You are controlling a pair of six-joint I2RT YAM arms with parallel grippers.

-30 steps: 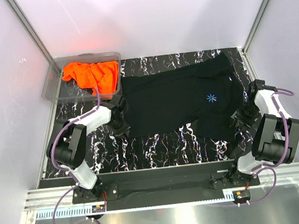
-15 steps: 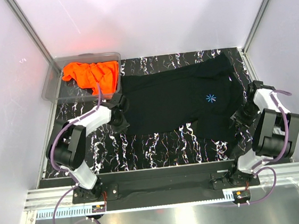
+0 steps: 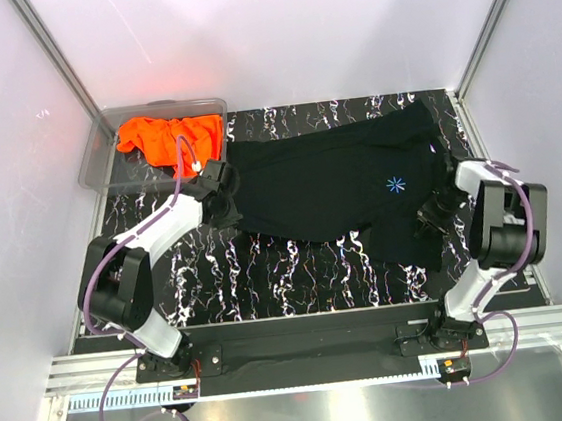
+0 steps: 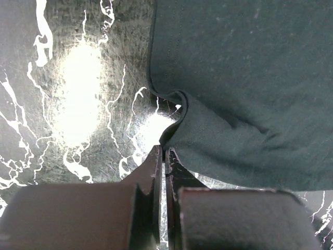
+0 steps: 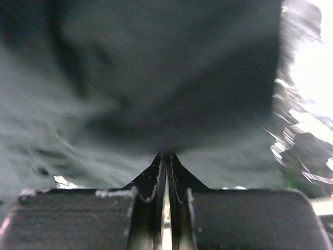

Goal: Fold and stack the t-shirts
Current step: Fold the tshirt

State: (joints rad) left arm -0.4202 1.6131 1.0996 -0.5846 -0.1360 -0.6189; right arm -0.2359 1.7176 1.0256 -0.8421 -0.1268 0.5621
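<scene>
The black t-shirt (image 3: 338, 179) lies spread across the marbled table (image 3: 277, 271), its small blue starburst logo (image 3: 396, 184) facing up. My left gripper (image 3: 225, 198) is at the shirt's left edge, shut on a folded corner of the black fabric (image 4: 250, 78); the left wrist view shows the jaws (image 4: 165, 152) pressed together on it. My right gripper (image 3: 434, 209) is at the shirt's right side, shut on black cloth (image 5: 156, 78), as its wrist view shows at the jaw tips (image 5: 166, 154). The orange t-shirt (image 3: 168, 137) lies crumpled in the bin.
A clear plastic bin (image 3: 95, 162) stands at the table's far left corner. White walls and metal frame posts (image 3: 53, 53) enclose the table on three sides. The arm bases sit on a black rail (image 3: 304, 334) at the near edge.
The left gripper shut and moved toward the far side, pulling the shirt's left corner with it. The right gripper shut on the fabric and shifted left over the shirt.
</scene>
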